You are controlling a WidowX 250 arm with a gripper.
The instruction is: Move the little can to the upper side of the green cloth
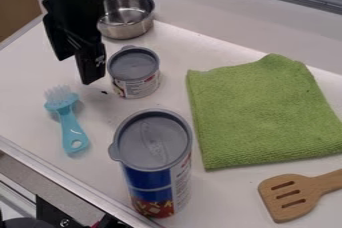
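Observation:
My gripper [75,70] hangs at the upper left of the camera view, its two fingers apart with nothing between them. Just to its right stands the little can [137,85], upright, with a grey lid and a printed label; in the view the nearer finger comes close to the can's left side, and I cannot tell whether they touch. The green cloth [260,114] lies flat on the right half of the counter, a gap separating it from the can.
A steel pot [127,22] stands behind the little can. A tall blue can [155,172] with a grey lid is at the front centre. A blue brush [69,124] lies at left, and a wooden slotted spatula [294,194] rests at the lower right on the white counter [224,52].

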